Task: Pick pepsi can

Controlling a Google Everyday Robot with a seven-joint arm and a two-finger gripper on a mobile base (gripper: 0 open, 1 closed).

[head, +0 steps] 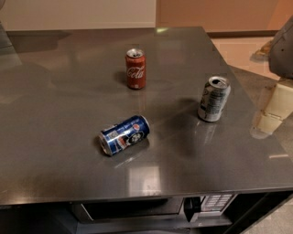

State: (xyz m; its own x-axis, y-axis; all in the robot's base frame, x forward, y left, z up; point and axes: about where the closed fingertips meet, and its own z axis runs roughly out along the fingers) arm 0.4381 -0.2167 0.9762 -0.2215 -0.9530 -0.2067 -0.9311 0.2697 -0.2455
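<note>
1. In the camera view, the pepsi can (124, 135) lies on its side near the front middle of the worktop (55, 114). Its silver ends point front-left and back-right.
2. The hand (270, 112) sits at the right edge of the view, over the worktop's right side and well apart from the pepsi can. It is fully open; it holds nothing that shows.
3. The step in hand is judged to be the approach. The hand should travel left and forward, then come down across the can's round body, not along its axis. A lying can may roll, so the close should be centred and square.
4. A red Coca-Cola can (136, 68) stands upright further back. A silver-white can (214, 98) stands upright to the right, between the hand and the target, so the path should likely pass above or in front of it.
5. The worktop is dark grey, smooth and glossy, mirroring room light. A microwave (151, 208) shows beneath its front edge, and a pale wall (82, 11) and tan floor (238, 50) lie behind.
</note>
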